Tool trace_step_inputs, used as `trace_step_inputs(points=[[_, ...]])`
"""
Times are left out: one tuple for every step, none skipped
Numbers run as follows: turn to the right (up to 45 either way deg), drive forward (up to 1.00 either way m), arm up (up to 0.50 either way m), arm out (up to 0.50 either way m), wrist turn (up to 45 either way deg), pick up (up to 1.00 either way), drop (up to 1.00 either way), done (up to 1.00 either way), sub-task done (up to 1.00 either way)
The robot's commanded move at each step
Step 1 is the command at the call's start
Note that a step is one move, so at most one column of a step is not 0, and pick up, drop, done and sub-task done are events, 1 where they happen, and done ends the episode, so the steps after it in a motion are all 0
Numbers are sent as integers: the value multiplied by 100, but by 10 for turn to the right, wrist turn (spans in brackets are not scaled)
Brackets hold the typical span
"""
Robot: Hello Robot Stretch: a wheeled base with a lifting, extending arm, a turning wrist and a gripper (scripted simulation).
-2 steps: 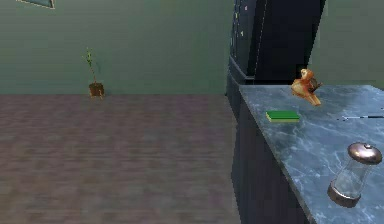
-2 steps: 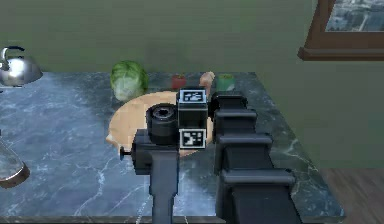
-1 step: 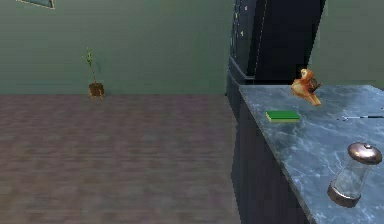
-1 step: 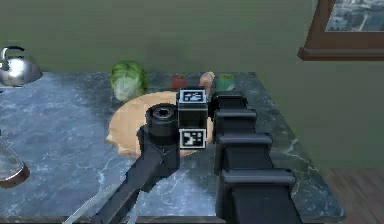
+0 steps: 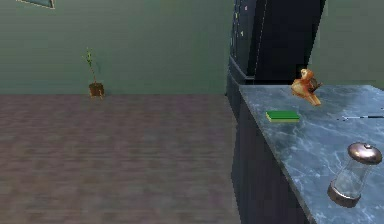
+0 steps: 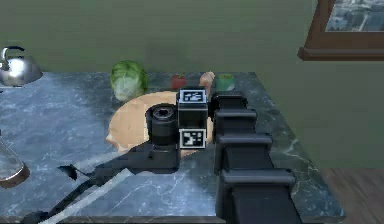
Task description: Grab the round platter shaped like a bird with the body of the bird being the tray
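You see your arm as a dark square bar in stepped segments; just right of the end effector, two white squares with black marks; the end effector's body is dark, rounded, thin-fingered.

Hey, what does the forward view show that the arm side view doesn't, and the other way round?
Forward view: a potted plant by the far wall, a dark cabinet, an orange bird figure and a green pad.
Arm side view: the arm, the gripper, a tan round platter by it, a kettle, a lettuce and a window frame.
Both: the marble counter and a glass shaker.
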Motion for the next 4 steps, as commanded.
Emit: trace_step_inputs(points=[[0, 0, 0, 0, 450, 0, 0, 0, 0], [0, 0, 0, 0, 270, 0, 0, 0, 0], [0, 0, -8, 0, 0, 0, 0, 0, 0], [0, 0, 0, 0, 0, 100, 0, 0, 0]])
